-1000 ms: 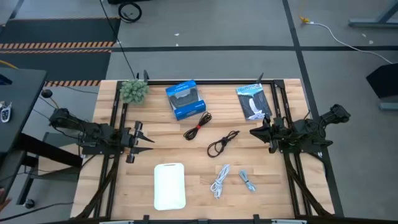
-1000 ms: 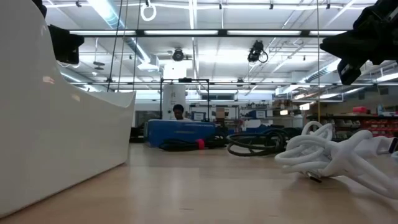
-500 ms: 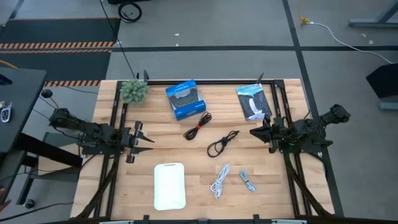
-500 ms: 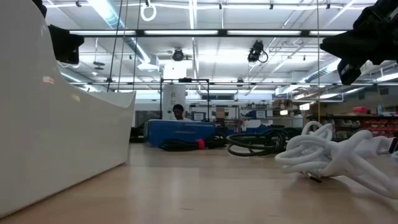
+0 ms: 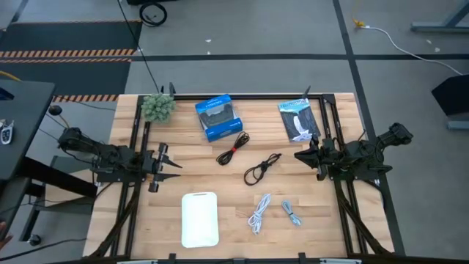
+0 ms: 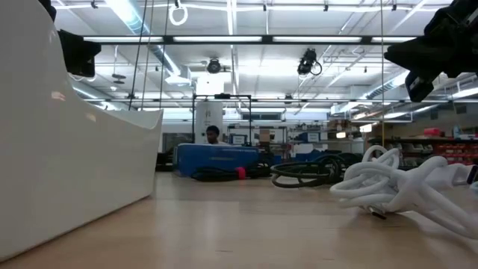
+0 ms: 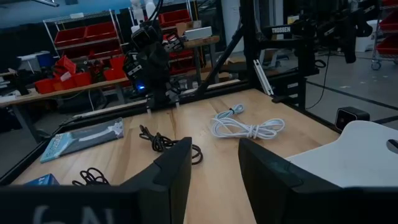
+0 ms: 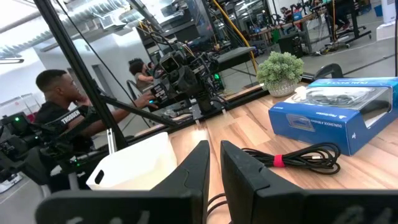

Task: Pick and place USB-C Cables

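Four cable bundles lie flat on the wooden table: black with a red tie (image 5: 233,147), plain black (image 5: 262,169), white (image 5: 259,213) and grey (image 5: 292,213). My left gripper (image 5: 172,167) hovers open at the table's left side, pointing right, well short of the cables; its wrist view shows the white (image 7: 247,129), grey (image 7: 229,112) and black (image 7: 168,142) bundles ahead. My right gripper (image 5: 297,155) hovers shut at the right side, pointing left, a little right of the plain black cable. The red-tied cable (image 8: 298,158) shows in the right wrist view.
A white tray (image 5: 200,218) sits near the front edge, left of the white cable. A blue box (image 5: 218,117), a black-and-white packet (image 5: 298,119) and a small plant (image 5: 157,107) stand along the far edge. A black frame runs along both sides. A person sits beyond the table.
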